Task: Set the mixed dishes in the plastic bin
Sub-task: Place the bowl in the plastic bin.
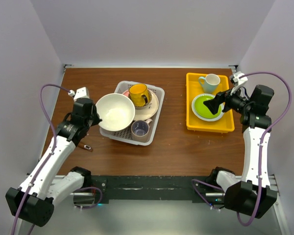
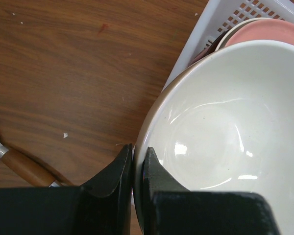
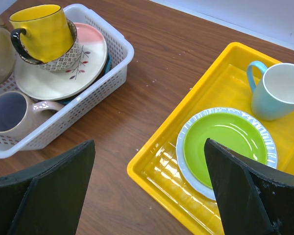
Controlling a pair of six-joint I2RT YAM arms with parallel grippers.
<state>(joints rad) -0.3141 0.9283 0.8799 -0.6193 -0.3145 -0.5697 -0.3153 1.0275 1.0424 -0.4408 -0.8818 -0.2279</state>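
Mug [image 1: 139, 128] in plastic bin [image 1: 122, 137], tray [image 1: 196, 125] to its right

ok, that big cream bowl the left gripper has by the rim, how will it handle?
Probably slippery: the large cream bowl shows glossy highlights. Likely to tilt, since the left gripper pinches only one rim edge. Looks ceramic, so rigid but chippable.

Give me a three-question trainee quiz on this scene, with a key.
1. True or false: the left gripper is clamped on the rim of the large cream ceramic bowl.
2. Fill in: the right gripper hangs above the flat yellow plastic tray with its jaws ____.
3. The yellow ceramic mug sits in: A) the tray; B) the small patterned bowl; C) the large cream ceramic bowl.
Key: 1 true; 2 open; 3 B.
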